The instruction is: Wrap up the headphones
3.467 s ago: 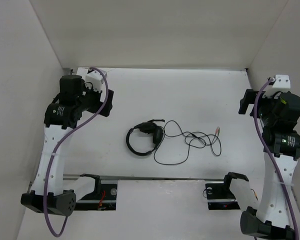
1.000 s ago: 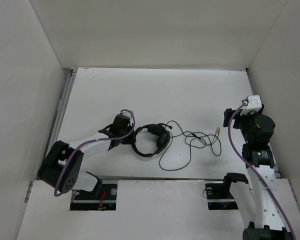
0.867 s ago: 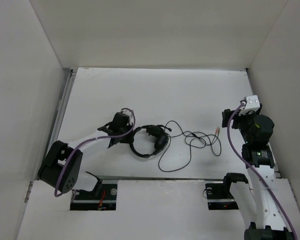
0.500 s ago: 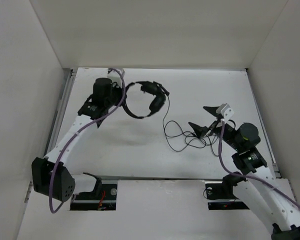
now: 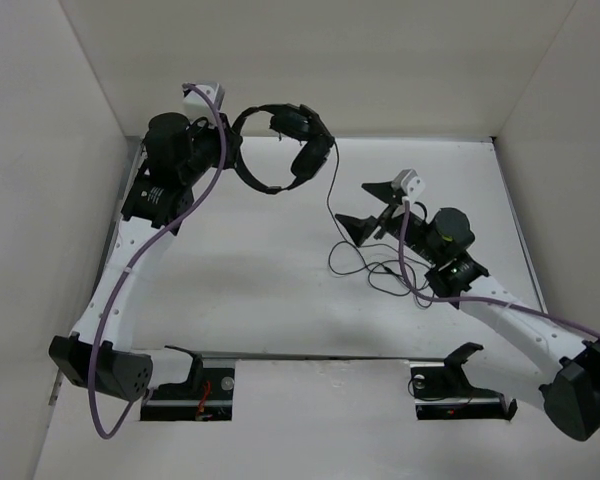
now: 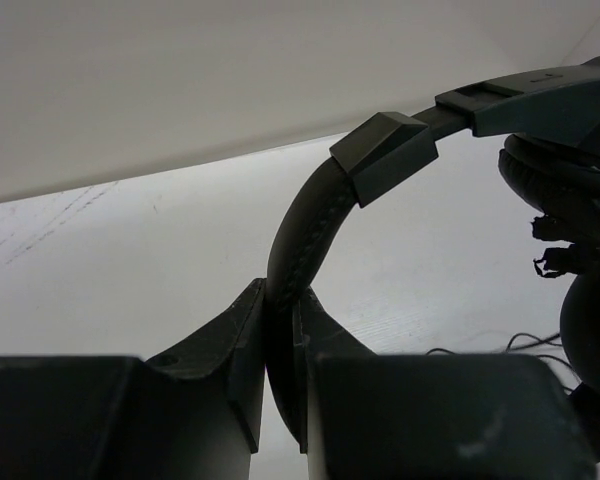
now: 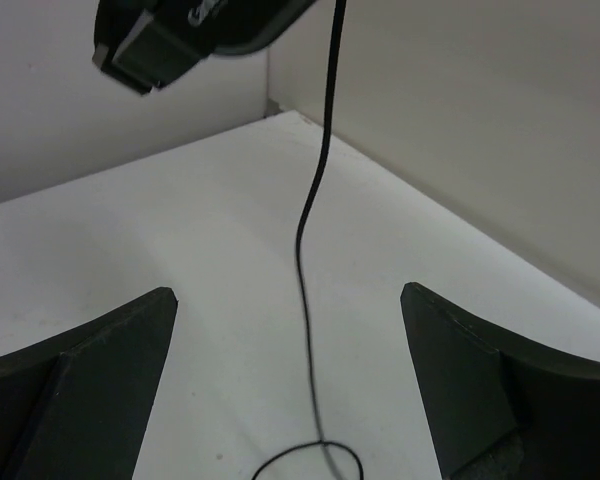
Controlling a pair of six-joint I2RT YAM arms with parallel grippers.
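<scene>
walls: plain white, three sides | table: white, evenly lit

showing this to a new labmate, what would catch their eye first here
The small black thin-banded headset hangs in the air above the far left of the white table, its band pinched in the shut left gripper. Its long thin black cable drops to loose loops on the table, just ahead of the wide-open right gripper.
</scene>
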